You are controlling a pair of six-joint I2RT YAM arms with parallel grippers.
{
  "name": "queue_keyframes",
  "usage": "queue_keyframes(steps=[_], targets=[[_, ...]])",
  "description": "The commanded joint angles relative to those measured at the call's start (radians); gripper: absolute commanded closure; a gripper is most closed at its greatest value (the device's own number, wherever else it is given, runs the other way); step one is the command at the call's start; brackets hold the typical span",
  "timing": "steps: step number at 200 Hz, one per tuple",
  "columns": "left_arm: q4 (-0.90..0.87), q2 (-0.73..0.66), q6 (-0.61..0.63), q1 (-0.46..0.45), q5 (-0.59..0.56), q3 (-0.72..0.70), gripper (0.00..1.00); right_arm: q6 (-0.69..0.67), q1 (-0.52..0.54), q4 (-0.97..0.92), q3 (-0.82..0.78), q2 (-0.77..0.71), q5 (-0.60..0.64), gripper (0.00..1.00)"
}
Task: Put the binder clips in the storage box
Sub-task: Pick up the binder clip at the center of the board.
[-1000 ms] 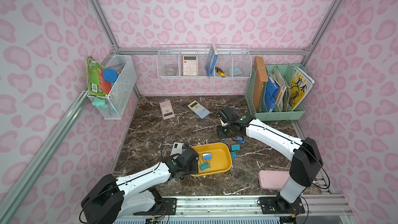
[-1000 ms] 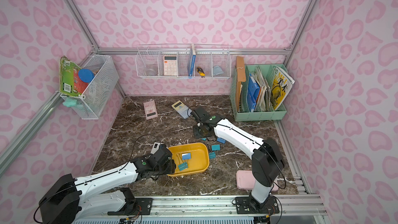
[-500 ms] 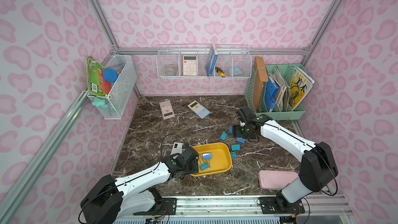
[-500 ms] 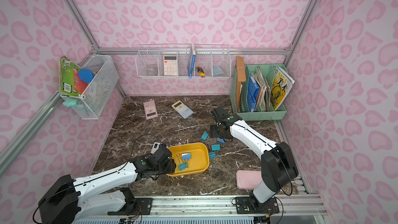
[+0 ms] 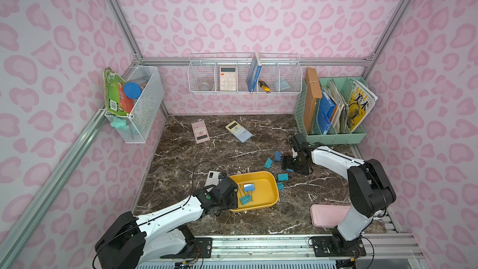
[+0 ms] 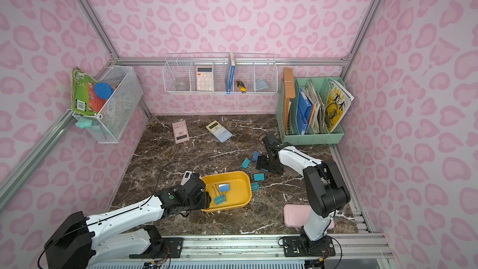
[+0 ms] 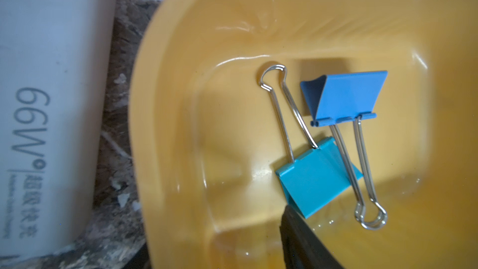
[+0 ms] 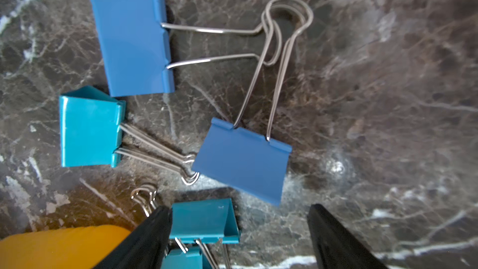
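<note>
Charger block [image 5: 212,177], white, sits just beside the storage box [image 5: 266,193] at its left end; left gripper [image 5: 234,199] is at the box's left wall; one black finger [image 7: 297,241] shows inside the wall, close to the boxed teal clip [image 7: 315,177]; the other finger is hidden, so cannot tell whether it clamps the wall or just rests there. Two binder clips lie in the box; the boxed blue clip [image 7: 346,94] has its handles lying over the teal body. Five loose clips [image 5: 268,163] lie on the marble right of the box, two teal ones just beside its right end. Right gripper [image 5: 285,163] hangs low over them, jaws spread wide, nothing gripped; the wrist view has a loose teal clip [image 8: 204,219] between the fingers against one of them, and a loose blue clip [image 8: 243,161] near the tips.

Step in hand looks like picking the next clip; best to centre on one body, close across its flat faces and not the wire handles, and keep clear of neighbours with touching handles, else two lift tangled or one skids.

Left arm lies low, stretched forward, wrist level with the box; right arm's elbow is raised, its forearm sloping down and inward, gripper pointing toward the box side.
</note>
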Motion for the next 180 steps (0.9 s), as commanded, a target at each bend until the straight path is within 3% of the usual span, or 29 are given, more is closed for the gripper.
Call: queue_keyframes(steps=[1,46,118,180], targets=[[-0.007,-0.013,0.008,0.001,0.002,-0.001,0.38,0.017,-0.003,0.031,0.002,0.016,-0.016,0.13],[-0.009,-0.016,0.011,0.001,-0.003,-0.002,0.38,0.024,-0.002,0.032,0.040,0.067,-0.019,0.14],[-0.015,-0.031,0.009,0.001,-0.008,-0.010,0.38,0.017,-0.013,0.031,0.043,0.106,0.026,0.25],[-0.018,-0.039,0.009,0.001,-0.015,-0.019,0.38,-0.007,-0.023,0.006,0.068,0.147,0.061,0.29]])
